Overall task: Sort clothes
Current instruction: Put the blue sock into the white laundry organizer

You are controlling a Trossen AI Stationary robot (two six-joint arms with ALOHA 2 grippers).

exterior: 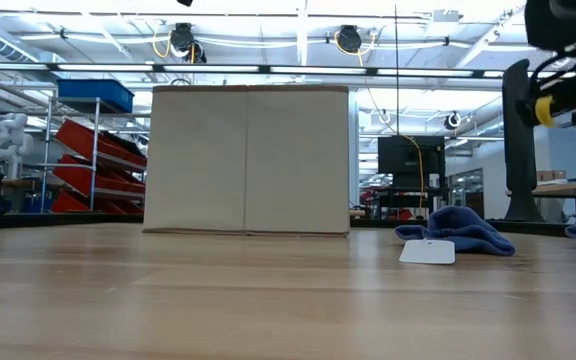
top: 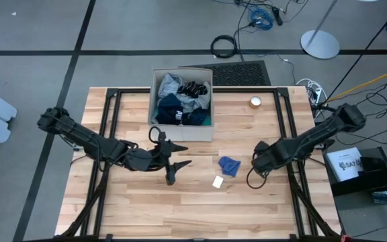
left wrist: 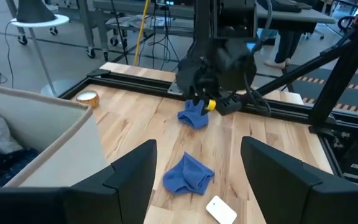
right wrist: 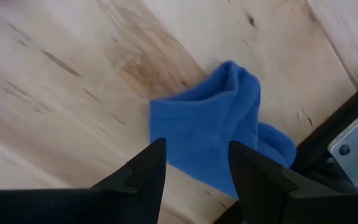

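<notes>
right gripper [right wrist: 191,180], fingers spread and empty, poised directly above a small blue sock [right wrist: 222,134] lying by the table's right rail. a second blue sock [top: 229,165] lies mid-table, between both arms. left gripper [top: 173,165], spread and empty, waits beside the beige box [top: 183,131] of clothes.

Both arms are stretched over the table, angled in toward the middle from opposite sides. The left gripper [top: 179,163] is held out level with its fingers [left wrist: 129,171] spread wide, nothing between them. The right gripper [top: 254,168] is tipped downward, fingers [right wrist: 146,165] parted, nothing gripped.
</notes>
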